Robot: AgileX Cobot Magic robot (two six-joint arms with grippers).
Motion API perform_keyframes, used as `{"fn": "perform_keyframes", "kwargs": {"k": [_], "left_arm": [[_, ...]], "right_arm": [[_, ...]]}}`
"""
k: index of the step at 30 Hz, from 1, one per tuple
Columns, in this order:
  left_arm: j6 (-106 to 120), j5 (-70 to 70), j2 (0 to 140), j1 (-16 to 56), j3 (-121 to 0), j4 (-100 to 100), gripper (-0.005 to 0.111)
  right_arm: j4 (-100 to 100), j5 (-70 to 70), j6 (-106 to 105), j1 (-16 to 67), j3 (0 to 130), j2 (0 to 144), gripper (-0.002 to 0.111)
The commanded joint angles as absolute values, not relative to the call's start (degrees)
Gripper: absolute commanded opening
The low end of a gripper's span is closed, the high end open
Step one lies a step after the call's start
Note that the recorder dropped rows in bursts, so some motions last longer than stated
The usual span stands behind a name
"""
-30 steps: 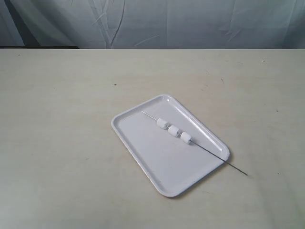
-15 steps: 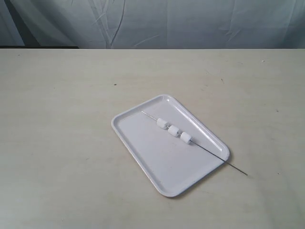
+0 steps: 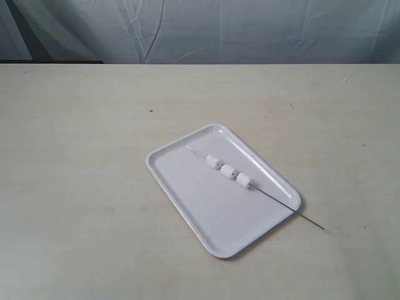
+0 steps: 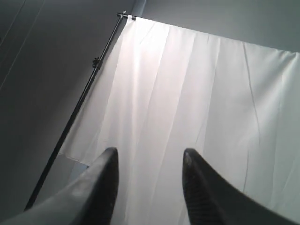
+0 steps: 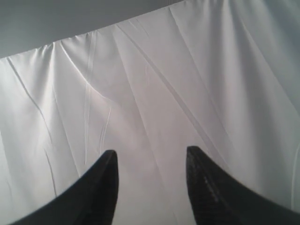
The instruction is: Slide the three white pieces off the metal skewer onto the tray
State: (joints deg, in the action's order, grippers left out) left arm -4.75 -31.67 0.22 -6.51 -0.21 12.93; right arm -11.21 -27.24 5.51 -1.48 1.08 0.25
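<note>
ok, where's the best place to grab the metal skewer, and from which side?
Likely the bare end of the metal skewer that overhangs the tray rim, on the right arm's side: clear of the three white pieces and not flat on the tray floor. Come from above with the right gripper, now open, jaws across the rod.

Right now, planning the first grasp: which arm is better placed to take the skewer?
Right, probably. The metal skewer overhangs the tray with its bare end toward the exterior view's right, that arm's side. The left gripper and right gripper are both open, pointed at the backdrop, neither near it.
</note>
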Motion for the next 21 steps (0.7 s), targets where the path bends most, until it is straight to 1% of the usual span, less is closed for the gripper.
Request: {"fn": "perform_keyframes", "kwargs": {"k": [1,4,6,10,14,18,21], "left_arm": [[-9.5,-25.7,0.0,-6.2,-4.7,-7.5,0.042],[-22.4,-19.3,1.5,-6.2,-11.2,-31.8,0.042],[-31.8,-17.7,5.0,-6.2,-15.0,-42.8,0.042],[-42.4,-16.6,14.5,-3.8,-22.4,-58.4,0.042],[-57.4,-17.0,25.9,-1.4,-27.4,-76.0,0.042],[-81.4,-24.8,38.9,-0.3,-31.4,-99.9,0.042],[-85.6,-33.3,48.6,0.8,-32.2,-99.9,0.042]], "right_arm": [[-9.9,-16.9,6.0,-1.6,9.2,0.2,0.045],[-5.8,-6.2,6.0,-0.2,17.9,3.9,0.045],[-2.6,-0.6,6.0,1.5,24.5,7.8,0.045],[1.1,12.3,3.6,5.8,36.4,19.0,0.045],[0.8,28.3,-5.0,11.4,47.7,32.0,0.045],[0.7,40.1,-9.7,16.3,57.0,44.6,0.045],[0.7,47.7,-10.9,19.7,61.4,53.1,0.045]]}}
